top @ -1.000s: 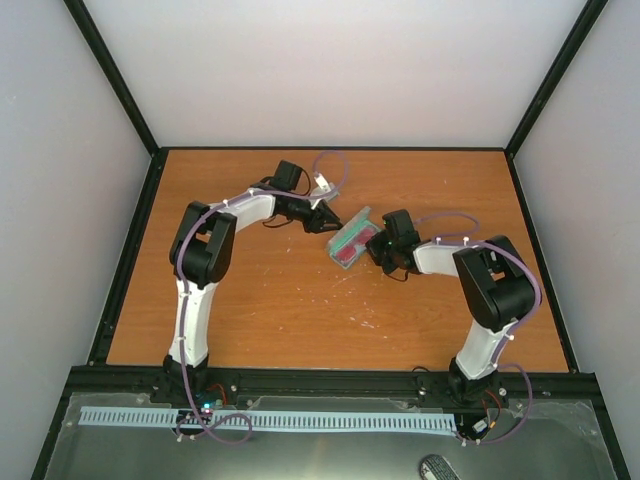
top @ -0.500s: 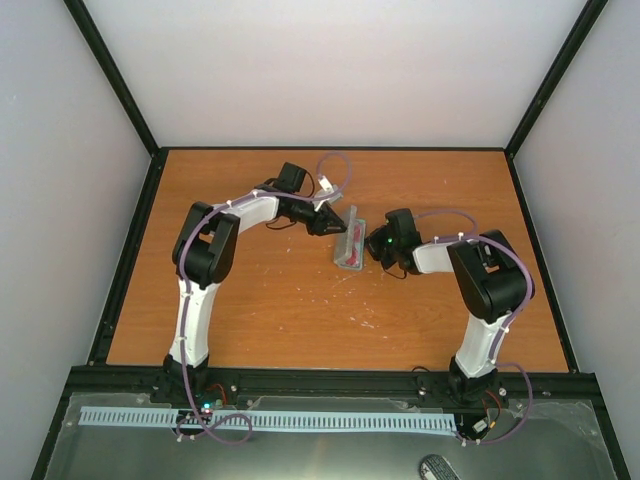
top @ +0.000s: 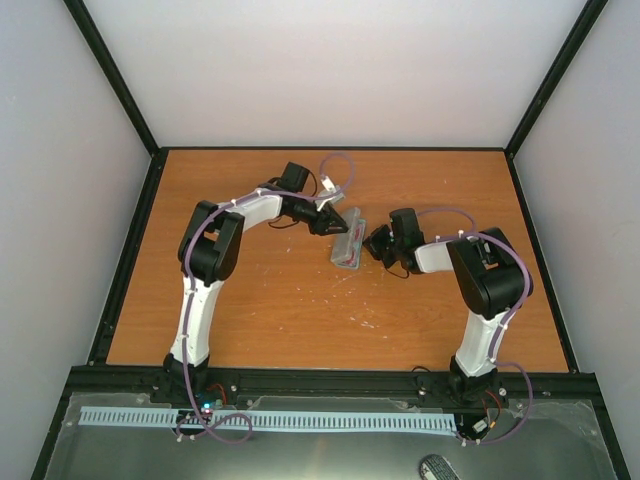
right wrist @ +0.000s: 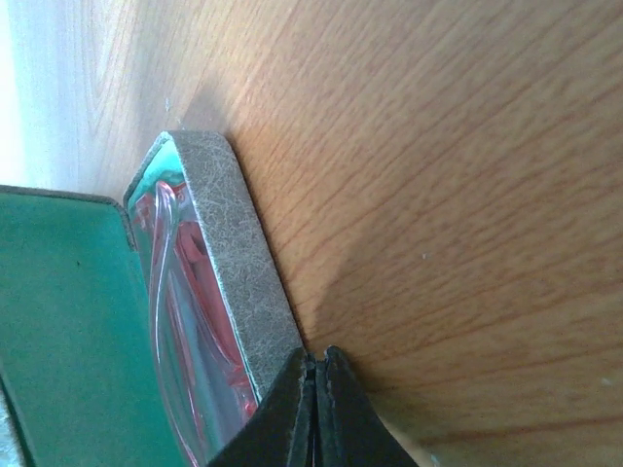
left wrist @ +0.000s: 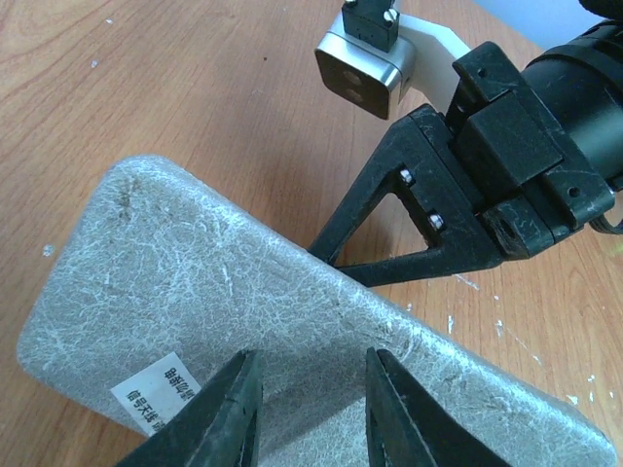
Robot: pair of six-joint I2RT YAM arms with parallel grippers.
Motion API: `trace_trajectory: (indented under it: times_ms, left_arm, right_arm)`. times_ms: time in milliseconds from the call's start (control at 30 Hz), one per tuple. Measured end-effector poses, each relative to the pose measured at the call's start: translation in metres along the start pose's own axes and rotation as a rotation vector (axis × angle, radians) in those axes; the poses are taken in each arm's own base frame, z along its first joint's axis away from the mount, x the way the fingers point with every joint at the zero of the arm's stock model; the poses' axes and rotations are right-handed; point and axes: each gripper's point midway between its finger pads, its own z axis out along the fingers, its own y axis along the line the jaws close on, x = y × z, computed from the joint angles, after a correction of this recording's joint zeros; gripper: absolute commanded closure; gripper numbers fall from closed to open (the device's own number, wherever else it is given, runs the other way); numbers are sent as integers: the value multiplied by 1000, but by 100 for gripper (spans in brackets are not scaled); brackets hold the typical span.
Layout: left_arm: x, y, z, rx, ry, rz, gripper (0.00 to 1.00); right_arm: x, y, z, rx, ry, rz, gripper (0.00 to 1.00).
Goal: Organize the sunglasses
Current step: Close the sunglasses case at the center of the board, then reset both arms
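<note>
The grey case point(top: 347, 240) lies mid-table with its lid about half open over its base. The sunglasses point(right wrist: 190, 292) lie inside, red frame and reddish lenses showing between the grey wall point(right wrist: 238, 263) and the green lid lining point(right wrist: 68, 321). My left gripper point(top: 328, 222) is open at the lid's outer face; in the left wrist view the jaws point(left wrist: 310, 389) stand apart over the grey lid point(left wrist: 243, 292). My right gripper point(top: 372, 243) is shut and empty, its tips point(right wrist: 316, 358) touching the base's outer wall. It also shows in the left wrist view point(left wrist: 409, 224).
The brown wooden table point(top: 300, 310) has black rails along its edges and white walls behind. Both arms reach toward the case from either side. A white label point(left wrist: 161, 389) is stuck on the lid's outer face.
The case lid has swung from about upright to partly closed. My left gripper has followed it slightly to the right. My right gripper has stayed at the base's side.
</note>
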Motion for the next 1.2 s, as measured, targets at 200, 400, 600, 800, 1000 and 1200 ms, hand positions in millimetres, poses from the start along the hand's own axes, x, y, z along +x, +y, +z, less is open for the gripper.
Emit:
trace_trajectory:
  times_ms: [200, 400, 600, 800, 1000, 1200]
  left_arm:
    - [7, -3, 10, 25, 20, -8, 70]
    - [12, -22, 28, 95, 33, 8, 11]
    - [11, -37, 11, 36, 52, 47, 0]
    - [-11, -33, -64, -187, -11, 74, 1]
    - [-81, -45, -207, -576, -224, 155, 0]
    - [-53, -77, -246, -714, -238, 97, 1]
  right_arm:
    - [9, 4, 5, -38, 57, -17, 97]
    - [16, 6, 6, -53, 89, -42, 87]
    - [13, 3, -17, 48, 77, -135, 56]
    - [-37, 30, -87, 136, -74, -296, 1]
    - [-73, 19, -146, 239, -171, -422, 0]
    - [-62, -9, -153, 362, -96, -500, 0]
